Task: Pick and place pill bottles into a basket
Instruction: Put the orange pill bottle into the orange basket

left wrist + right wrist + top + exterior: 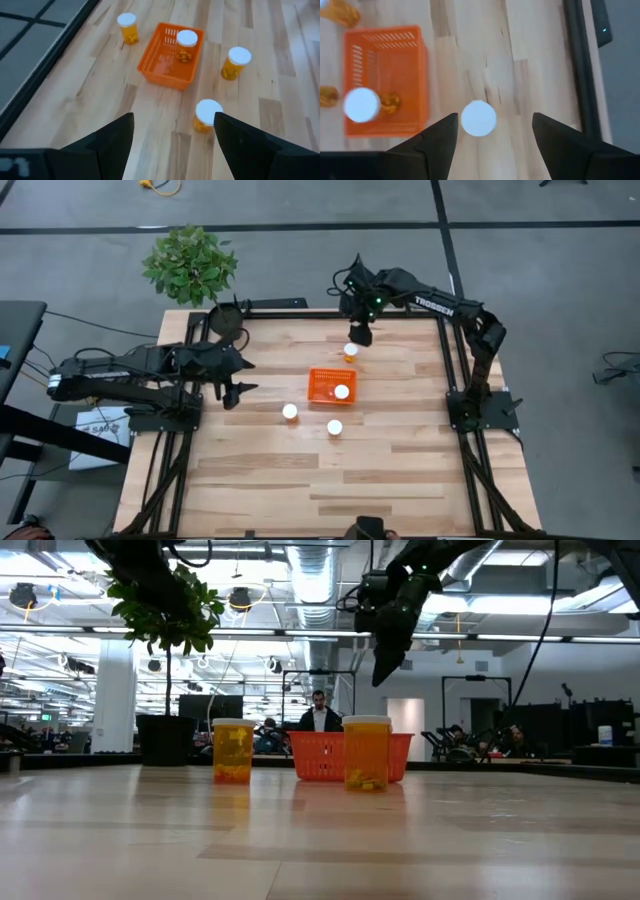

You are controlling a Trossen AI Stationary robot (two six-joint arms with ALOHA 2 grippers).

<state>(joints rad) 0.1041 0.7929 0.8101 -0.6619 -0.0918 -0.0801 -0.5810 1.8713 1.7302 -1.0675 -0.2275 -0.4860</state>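
Right gripper (pixel 491 131) open above a bottle (pixel 478 118).
Basket (pixel 326 386) waits at six o'clock; descend straight, centred, before closing.

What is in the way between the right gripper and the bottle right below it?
Nothing visible. The right gripper hangs open over that pill bottle, with only bare table around it. The basket sits off to one side.

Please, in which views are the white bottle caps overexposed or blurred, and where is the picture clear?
Right wrist view: the caps glow as flat white discs and the basket looks soft. Left wrist view: the caps are bright but keep clear edges. Low view: the near bottles are fairly clear against bright ceiling lights; the table shows faint reflections.
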